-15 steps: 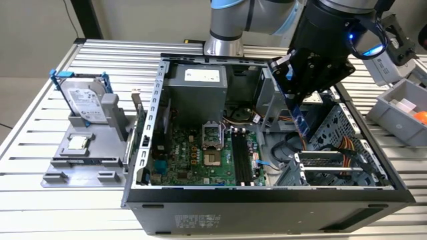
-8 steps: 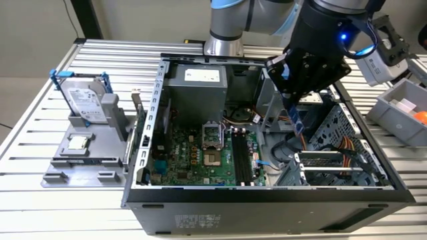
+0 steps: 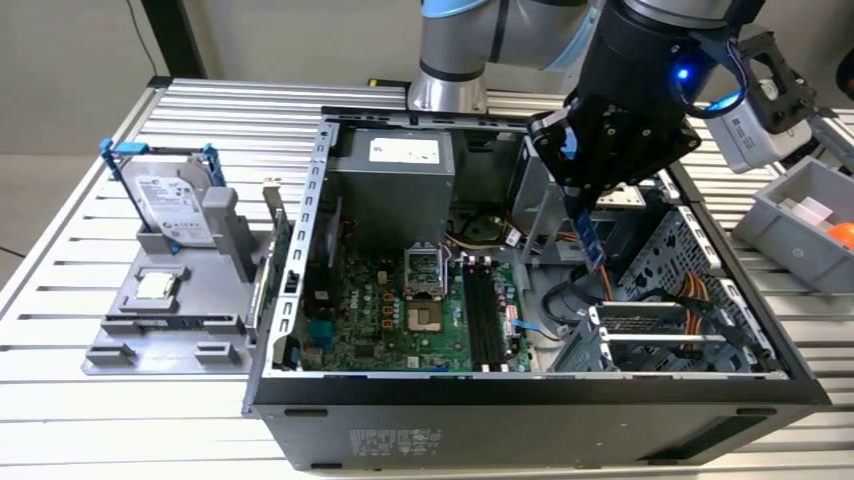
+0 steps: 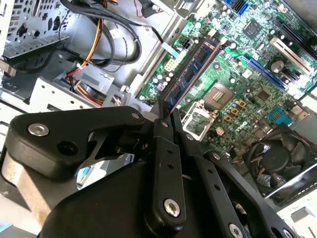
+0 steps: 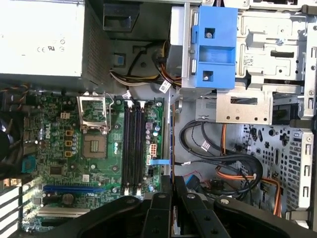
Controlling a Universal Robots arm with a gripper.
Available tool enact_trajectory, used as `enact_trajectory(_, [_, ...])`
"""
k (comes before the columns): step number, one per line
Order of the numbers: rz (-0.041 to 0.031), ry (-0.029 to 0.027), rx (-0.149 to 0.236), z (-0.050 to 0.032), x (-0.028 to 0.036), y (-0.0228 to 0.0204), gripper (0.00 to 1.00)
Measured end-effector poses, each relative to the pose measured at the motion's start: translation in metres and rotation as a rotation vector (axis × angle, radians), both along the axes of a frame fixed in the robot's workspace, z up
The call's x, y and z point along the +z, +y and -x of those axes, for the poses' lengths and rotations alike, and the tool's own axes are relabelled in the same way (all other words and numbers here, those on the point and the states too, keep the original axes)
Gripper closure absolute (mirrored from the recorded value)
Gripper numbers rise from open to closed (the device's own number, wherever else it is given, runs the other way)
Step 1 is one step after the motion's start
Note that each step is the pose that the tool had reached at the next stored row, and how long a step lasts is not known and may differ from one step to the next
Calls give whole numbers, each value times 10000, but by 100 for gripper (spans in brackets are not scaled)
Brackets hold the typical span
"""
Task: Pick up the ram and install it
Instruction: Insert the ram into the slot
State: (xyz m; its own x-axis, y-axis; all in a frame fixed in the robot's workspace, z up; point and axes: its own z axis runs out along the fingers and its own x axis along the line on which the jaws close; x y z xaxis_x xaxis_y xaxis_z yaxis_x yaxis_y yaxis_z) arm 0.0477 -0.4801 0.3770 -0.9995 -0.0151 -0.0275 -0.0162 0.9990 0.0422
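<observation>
Hanging down from its clamped upper end, the ram (image 3: 589,243) was in your gripper (image 3: 582,205), which was clenched on it; in the second wrist view the two black fingers (image 4: 162,148) were pressed together on the stick's near end, and its blue-green face with dark chips ran out from them over the board. You held it upright inside the open computer case (image 3: 534,412), above the floor of the case and apart from the black memory slots (image 3: 483,312), which lay to the exterior view's left of it. Those slots sat on the green motherboard (image 3: 387,325), just beside the processor socket (image 3: 424,270), with the grey power supply (image 3: 394,170) beyond them. Outside the case, on the exterior view's left, a hard drive (image 3: 167,200) in a blue-handled frame stood on a grey fixture (image 3: 127,330) on the slatted metal table (image 3: 80,425).
</observation>
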Motion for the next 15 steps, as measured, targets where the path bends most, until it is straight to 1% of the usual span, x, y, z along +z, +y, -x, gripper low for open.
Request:
enact_trajectory(2, [1, 0, -1, 0, 0, 0, 100])
enact_trajectory(7, [0, -1, 22, 0, -13, 18, 100])
enact_trajectory(10, [0, -1, 55, 0, -40, 36, 100])
enact_trajectory(15, [3, 0, 55, 0, -101, 46, 100])
